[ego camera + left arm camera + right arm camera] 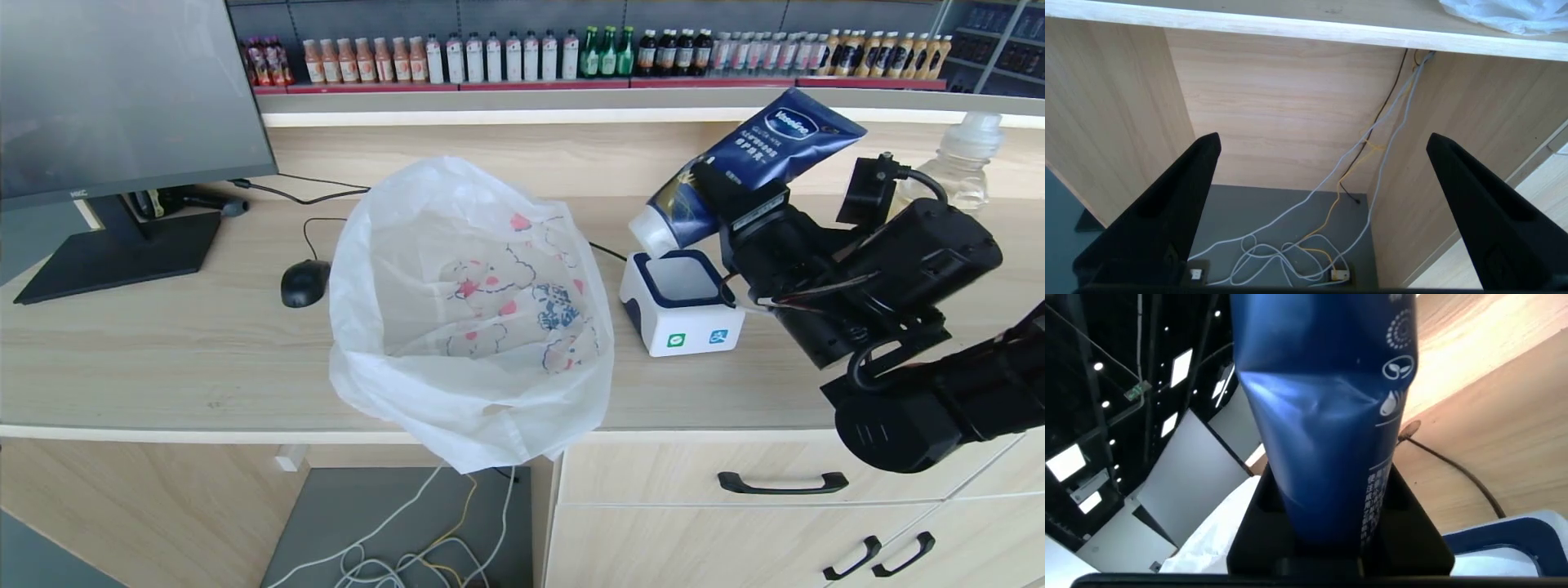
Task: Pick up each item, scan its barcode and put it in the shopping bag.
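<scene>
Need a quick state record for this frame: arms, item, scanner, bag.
right gripper: shut on blue tube
blue tube: tilted, cap end down, just above the scanner
scanner: white box on the counter, right of the bag
bag: white, open, at the counter's front edge
left gripper: open, in front of the counter, facing the cables
other: monitor, mouse, clear bottle

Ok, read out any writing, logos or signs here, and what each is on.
On the tube: a white oval brand logo; the print below it is too small to read.
On the scanner: two square icons, green and blue; no words.
On the monitor: a tiny bezel mark, unreadable.
On the shelf bottles: labels too small.
On the shopping bag: cartoon print, no legible words.
</scene>
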{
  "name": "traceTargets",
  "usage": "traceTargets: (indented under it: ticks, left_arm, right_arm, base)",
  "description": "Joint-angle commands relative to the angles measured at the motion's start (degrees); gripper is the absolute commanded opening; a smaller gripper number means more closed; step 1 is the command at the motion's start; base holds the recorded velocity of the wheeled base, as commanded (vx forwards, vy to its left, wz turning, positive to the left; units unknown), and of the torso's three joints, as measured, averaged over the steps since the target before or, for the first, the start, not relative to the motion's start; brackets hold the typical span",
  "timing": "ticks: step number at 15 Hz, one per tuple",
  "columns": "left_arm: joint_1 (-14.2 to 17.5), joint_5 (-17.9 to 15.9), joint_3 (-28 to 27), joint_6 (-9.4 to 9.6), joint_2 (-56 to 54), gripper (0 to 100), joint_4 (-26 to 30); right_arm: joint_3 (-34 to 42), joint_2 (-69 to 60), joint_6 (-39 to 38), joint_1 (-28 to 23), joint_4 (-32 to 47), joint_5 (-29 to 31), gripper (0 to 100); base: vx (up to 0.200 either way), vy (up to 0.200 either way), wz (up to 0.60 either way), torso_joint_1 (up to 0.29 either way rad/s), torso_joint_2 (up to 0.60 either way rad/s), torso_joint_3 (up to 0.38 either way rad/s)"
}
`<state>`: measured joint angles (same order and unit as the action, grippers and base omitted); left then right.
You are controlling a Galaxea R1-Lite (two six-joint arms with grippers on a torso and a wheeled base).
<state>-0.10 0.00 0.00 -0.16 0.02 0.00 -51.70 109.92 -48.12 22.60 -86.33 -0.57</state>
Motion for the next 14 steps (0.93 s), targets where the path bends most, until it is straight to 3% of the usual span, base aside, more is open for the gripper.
traceTargets:
  ticks: [1,4,7,14]
  left_arm:
    - [0.0,0.0,0.0,-0.02,0.0,100,0.0]
    - [0.1,0.0,0.0,-0.02,0.0,100,0.0]
    - [0.0,0.0,0.0,-0.02,0.0,100,0.0]
    - [0.1,0.0,0.0,-0.02,0.0,100,0.0]
  right_arm:
    - [0.0,-0.2,-0.3,-0.1,0.0,-0.7,0]
    - [0.9,-2.6,-2.3,-0.3,2.5,-1.6,0]
    - [2.6,-7.9,-8.8,-0.4,10.9,-1.6,0]
    - [4.1,-5.6,-11.8,-1.1,13.2,-2.2,0]
  base:
    - [0.0,0.0,0.0,0.0,0.0,0.0]
    - [0.0,0.0,0.0,0.0,0.0,0.0]
    - [0.0,0.0,0.0,0.0,0.0,0.0]
    - [0.0,0.0,0.0,0.0,0.0,0.0]
